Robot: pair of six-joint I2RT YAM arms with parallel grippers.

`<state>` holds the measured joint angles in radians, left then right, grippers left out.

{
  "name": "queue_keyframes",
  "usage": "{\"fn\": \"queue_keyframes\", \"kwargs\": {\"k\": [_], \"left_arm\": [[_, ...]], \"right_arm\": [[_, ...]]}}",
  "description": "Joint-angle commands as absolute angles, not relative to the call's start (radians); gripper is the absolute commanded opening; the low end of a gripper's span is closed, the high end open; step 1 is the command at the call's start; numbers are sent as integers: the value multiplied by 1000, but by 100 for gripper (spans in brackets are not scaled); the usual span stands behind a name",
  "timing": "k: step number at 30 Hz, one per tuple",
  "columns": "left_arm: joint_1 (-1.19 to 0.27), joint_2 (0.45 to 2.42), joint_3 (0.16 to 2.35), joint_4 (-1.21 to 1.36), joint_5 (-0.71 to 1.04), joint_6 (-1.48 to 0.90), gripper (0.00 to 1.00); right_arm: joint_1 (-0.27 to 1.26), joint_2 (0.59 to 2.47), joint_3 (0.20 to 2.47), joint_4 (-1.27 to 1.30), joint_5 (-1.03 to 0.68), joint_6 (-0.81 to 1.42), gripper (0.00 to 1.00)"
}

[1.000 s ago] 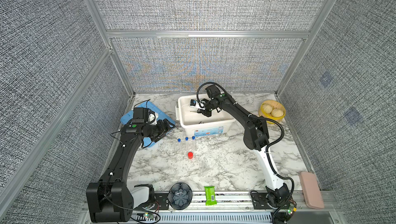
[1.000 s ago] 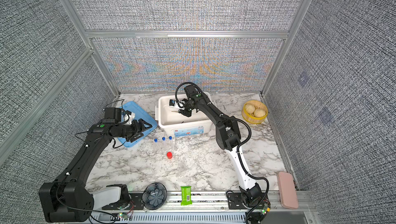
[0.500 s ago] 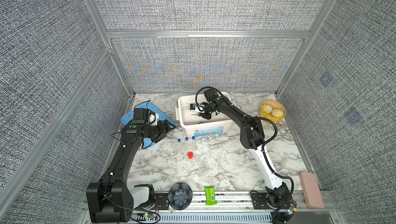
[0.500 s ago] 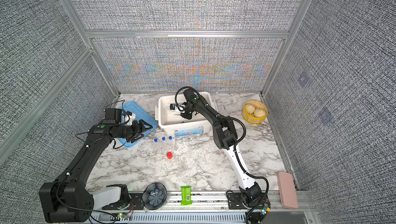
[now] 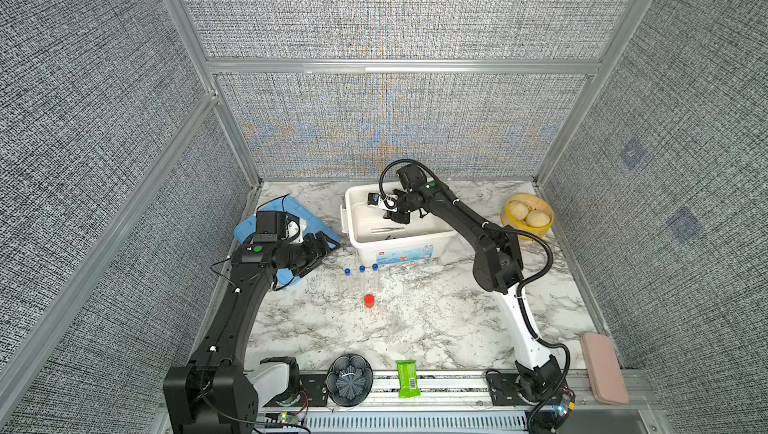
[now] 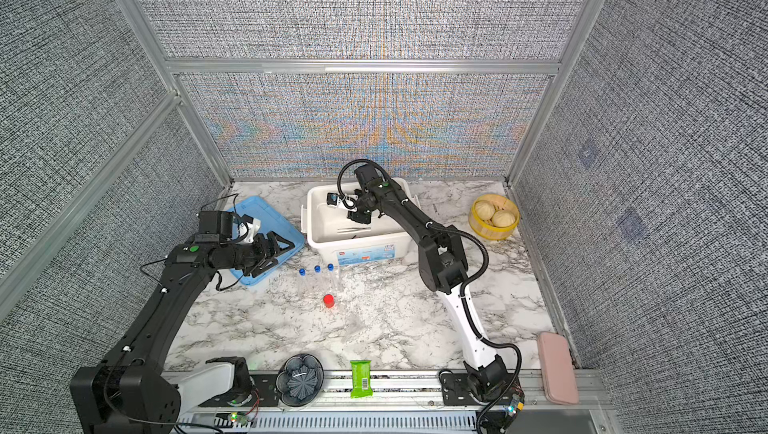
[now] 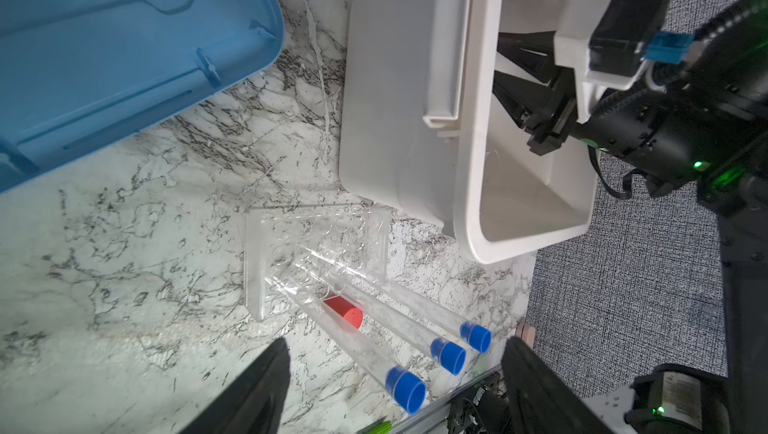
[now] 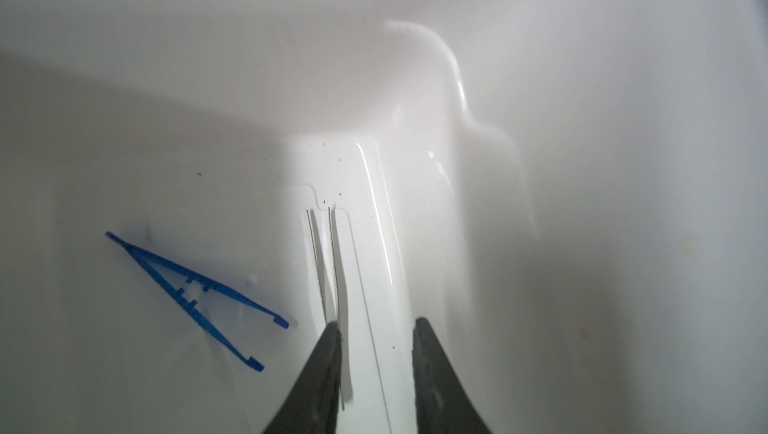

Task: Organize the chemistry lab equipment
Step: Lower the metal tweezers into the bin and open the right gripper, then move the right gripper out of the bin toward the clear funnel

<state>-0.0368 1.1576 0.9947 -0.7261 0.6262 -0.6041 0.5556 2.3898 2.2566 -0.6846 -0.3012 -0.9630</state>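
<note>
My right gripper (image 8: 376, 324) is down inside the white bin (image 5: 399, 251), open, with nothing between its fingers. The silver tweezers (image 8: 332, 265) lie on the bin floor beside one fingertip, and they show in both top views (image 5: 386, 229) (image 6: 353, 229). Dark blue tweezers (image 8: 195, 290) lie apart on the same floor. Three blue-capped tubes (image 5: 362, 269) (image 7: 448, 355) stand in a clear rack (image 7: 266, 270) in front of the bin, with the red-capped vial (image 5: 368, 299) just nearer. My left gripper (image 5: 324, 251) (image 7: 395, 344) hangs open left of the tubes, holding nothing.
A blue lid (image 5: 249, 232) lies under my left arm. A yellow basket of buns (image 5: 528, 216) stands at the back right. On the front rail are a dark fluted bowl (image 5: 349, 378) and a green packet (image 5: 407, 378); a pink case (image 5: 604, 367) lies front right.
My right gripper has opened inside the bin and the silver tweezers now lie free on its floor. The left arm has shifted slightly.
</note>
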Motion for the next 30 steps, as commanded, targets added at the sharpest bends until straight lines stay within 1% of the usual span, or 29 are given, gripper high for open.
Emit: {"fn": "queue_keyframes", "kwargs": {"k": [1, 8, 13, 14, 16, 17, 20, 23, 25, 26, 28, 30], "left_arm": [[-36, 1127, 993, -721, 614, -614, 82], [-36, 1063, 977, -708, 565, -632, 82], [-36, 1017, 958, -707, 505, -645, 81], [-36, 1006, 944, -692, 498, -652, 81], [-35, 989, 921, -667, 486, -668, 82], [-35, 981, 911, -658, 481, -670, 81], [-36, 967, 880, -642, 453, -678, 82], [-36, 969, 875, -646, 443, -663, 81], [-36, 982, 886, -659, 449, -651, 81], [-36, 989, 889, -661, 452, -648, 81], [-35, 1001, 887, -652, 456, -647, 81], [-36, 1017, 885, -637, 459, -652, 81]], "right_arm": [[564, 2313, 2229, -675, -333, -932, 29], [583, 2031, 2049, -659, -363, -892, 30], [623, 1793, 1845, -689, -342, -877, 33], [641, 1745, 1796, -689, -329, -870, 34], [689, 1649, 1671, -664, -291, -837, 43], [710, 1613, 1612, -638, -267, -803, 44], [776, 1517, 1456, -565, -186, -586, 44], [809, 1442, 1354, -578, -141, -343, 44], [822, 1402, 1304, -602, -147, -190, 44], [825, 1390, 1287, -620, -178, -139, 45], [850, 1366, 1243, -648, -228, -83, 45], [895, 1345, 1177, -622, -230, -53, 45]]}}
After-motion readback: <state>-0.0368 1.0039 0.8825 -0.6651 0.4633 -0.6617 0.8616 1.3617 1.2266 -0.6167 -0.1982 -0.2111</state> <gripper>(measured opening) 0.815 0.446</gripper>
